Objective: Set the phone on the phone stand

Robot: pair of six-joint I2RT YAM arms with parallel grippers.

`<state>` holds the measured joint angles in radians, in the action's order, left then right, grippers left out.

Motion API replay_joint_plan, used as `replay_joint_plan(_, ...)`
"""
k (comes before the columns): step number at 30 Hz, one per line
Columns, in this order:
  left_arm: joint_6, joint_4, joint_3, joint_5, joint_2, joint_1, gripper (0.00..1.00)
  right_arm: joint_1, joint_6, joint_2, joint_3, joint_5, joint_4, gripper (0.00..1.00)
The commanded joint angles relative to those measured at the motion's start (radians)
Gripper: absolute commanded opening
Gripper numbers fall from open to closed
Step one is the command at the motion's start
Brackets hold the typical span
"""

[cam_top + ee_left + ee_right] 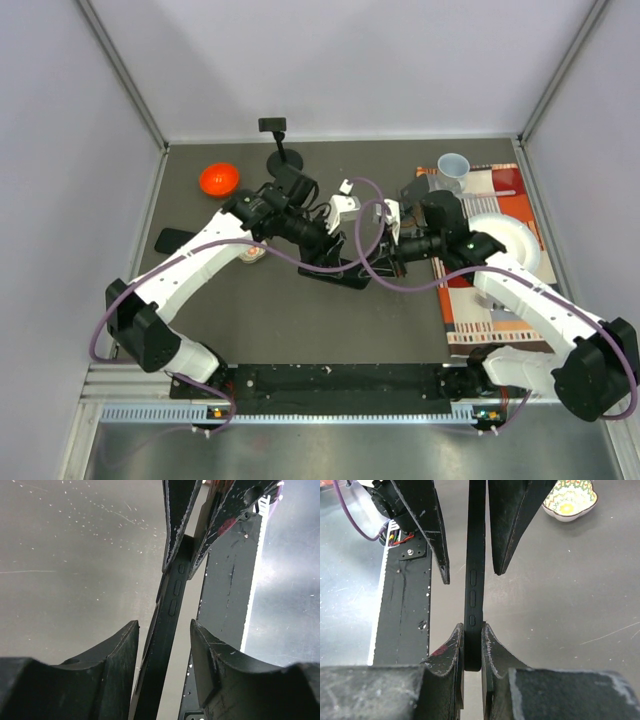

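1. Currently the phone (474, 580) is at mid-desk (250, 320), turned on edge, long axis running from one gripper to the other, side buttons toward the wrist cameras.
2. Right gripper (472, 626): jaws pinched onto one phone end.
3. Left gripper (164, 623): jaws spread, straddling the other end, gaps both sides.
4. Phone stand (288, 160): well apart, near the far edge.

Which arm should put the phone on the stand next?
Probably left: the left tool, open, straddles the phone that the right tool pinches, and the phone stand is nearer it.
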<state>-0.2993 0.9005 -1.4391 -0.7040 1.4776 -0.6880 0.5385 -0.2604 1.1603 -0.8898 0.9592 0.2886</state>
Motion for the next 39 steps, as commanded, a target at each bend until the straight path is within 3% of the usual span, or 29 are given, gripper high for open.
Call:
replay_joint_plan(1, -0.04, -0.021, 0.022, 0.031, 0.001, -0.016, 0.49, -0.011, -0.025, -0.057, -0.049, 0.079, -0.049, 0.0)
replay_joint_plan(6, -0.052, -0.028, 0.032, 0.038, -0.003, -0.027, 0.31, -0.011, -0.023, -0.056, -0.049, 0.081, -0.049, 0.0)
replay_joint_plan(7, -0.055, -0.029, 0.039, 0.043, -0.008, -0.031, 0.21, -0.011, -0.025, -0.056, -0.049, 0.081, -0.049, 0.0)
replay_joint_plan(10, -0.057, -0.044, 0.058, 0.05, -0.02, -0.039, 0.07, -0.012, -0.023, -0.059, -0.049, 0.085, -0.049, 0.0)
replay_joint_plan(12, -0.043, -0.069, 0.071, 0.057, -0.037, -0.042, 0.0, -0.015, -0.017, -0.059, -0.052, 0.084, -0.048, 0.0)
replay_joint_plan(15, 0.02, -0.127, 0.111, 0.089, -0.076, -0.042, 0.0, -0.032, 0.0, -0.053, -0.054, 0.081, -0.049, 0.0)
replay_joint_plan(16, 0.037, -0.141, 0.13, 0.092, -0.085, -0.042, 0.0, -0.037, 0.003, -0.05, -0.055, 0.073, -0.049, 0.05)
replay_joint_plan(20, 0.152, -0.236, 0.203, 0.123, -0.183, -0.041, 0.0, -0.051, 0.021, -0.03, -0.06, 0.065, -0.063, 0.53)
replay_joint_plan(22, 0.19, -0.297, 0.247, 0.141, -0.223, -0.041, 0.0, -0.054, 0.049, -0.025, -0.06, 0.035, -0.077, 0.67)
replay_joint_plan(25, 0.241, -0.331, 0.273, 0.195, -0.29, -0.039, 0.0, -0.08, 0.117, -0.037, -0.034, 0.009, -0.159, 0.99)
replay_joint_plan(30, 0.33, -0.396, 0.299, 0.303, -0.391, 0.004, 0.0, -0.207, 0.392, -0.025, 0.034, -0.039, -0.444, 0.99)
replay_joint_plan(32, 0.408, -0.468, 0.309, 0.42, -0.437, 0.018, 0.0, -0.236, 0.546, -0.013, 0.054, -0.098, -0.546, 0.99)
replay_joint_plan(35, 0.511, -0.572, 0.336, 0.692, -0.491, 0.027, 0.0, -0.253, 0.733, -0.001, 0.061, -0.36, -0.595, 0.99)
replay_joint_plan(36, 0.526, -0.577, 0.329, 0.778, -0.496, 0.027, 0.0, -0.253, 0.789, -0.004, 0.055, -0.525, -0.573, 0.99)
replay_joint_plan(39, 0.61, -0.58, 0.304, 0.991, -0.496, 0.031, 0.0, -0.232, 0.937, -0.045, 0.13, -0.631, -0.676, 0.97)
